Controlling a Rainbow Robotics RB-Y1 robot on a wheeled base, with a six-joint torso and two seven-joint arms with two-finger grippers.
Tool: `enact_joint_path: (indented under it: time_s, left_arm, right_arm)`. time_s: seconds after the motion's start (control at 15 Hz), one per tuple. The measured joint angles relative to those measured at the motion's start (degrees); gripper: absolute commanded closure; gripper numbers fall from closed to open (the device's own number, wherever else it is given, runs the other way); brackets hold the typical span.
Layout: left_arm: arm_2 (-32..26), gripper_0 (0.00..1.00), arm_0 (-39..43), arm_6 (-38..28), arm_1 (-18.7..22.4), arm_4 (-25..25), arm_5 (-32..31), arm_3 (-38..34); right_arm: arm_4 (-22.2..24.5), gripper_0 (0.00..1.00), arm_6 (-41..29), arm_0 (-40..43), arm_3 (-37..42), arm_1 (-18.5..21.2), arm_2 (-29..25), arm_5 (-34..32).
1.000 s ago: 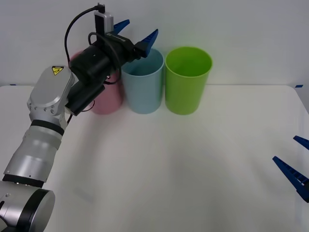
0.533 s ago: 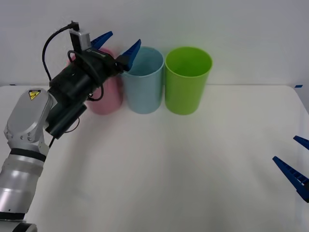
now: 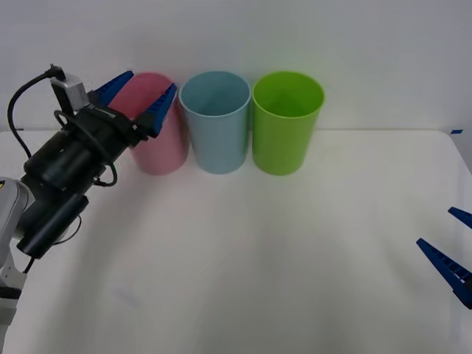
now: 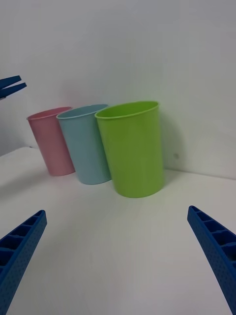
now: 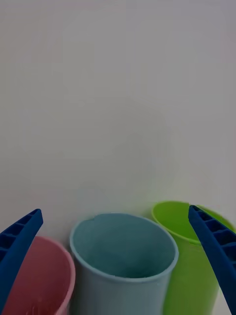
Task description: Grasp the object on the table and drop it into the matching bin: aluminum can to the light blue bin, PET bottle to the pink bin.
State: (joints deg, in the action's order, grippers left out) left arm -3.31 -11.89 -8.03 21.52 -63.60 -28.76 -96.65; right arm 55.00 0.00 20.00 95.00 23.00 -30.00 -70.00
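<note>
The aluminum can is out of view. The light blue bin [image 3: 217,136] stands upright at the back of the table [image 3: 258,258], between the pink bin [image 3: 161,144] and a lime green bin [image 3: 286,133]. My left gripper [image 3: 147,82] is open and holds nothing. It hovers above rim height in front of the pink bin's left side, pointing toward the bins. In the left wrist view the light blue bin [image 5: 120,295] lies ahead between the open fingers [image 5: 19,241]. My right gripper [image 3: 436,227] stays open and low at the table's right edge.
The three bins [image 4: 86,142] stand close together in a row against the white back wall. White tabletop stretches in front of them. The left arm's grey links and a black cable [image 3: 22,110] occupy the near left corner.
My left arm has swung left and back, from above the light blue bin's rim to in front of the pink bin, fingers open throughout. The right arm has not moved.
</note>
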Motion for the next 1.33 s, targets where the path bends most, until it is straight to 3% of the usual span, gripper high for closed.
enact_joint_path:
  time_s: [0.4,0.93,1.33]
  left_arm:
    - [-5.67,0.00,12.24,1.45,2.86,4.32,-3.25,-7.64]
    - [-19.05,0.00,23.35,2.38,9.95,6.83,-18.65,-7.73]
    - [-28.81,0.00,26.74,3.13,10.74,3.73,-31.98,-3.45]
  right_arm:
    - [0.00,0.00,0.01,0.00,0.00,0.00,0.00,0.00]
    - [0.00,0.00,0.01,0.00,0.00,0.00,0.00,0.00]
    - [0.00,0.00,0.00,0.00,0.00,0.00,0.00,0.00]
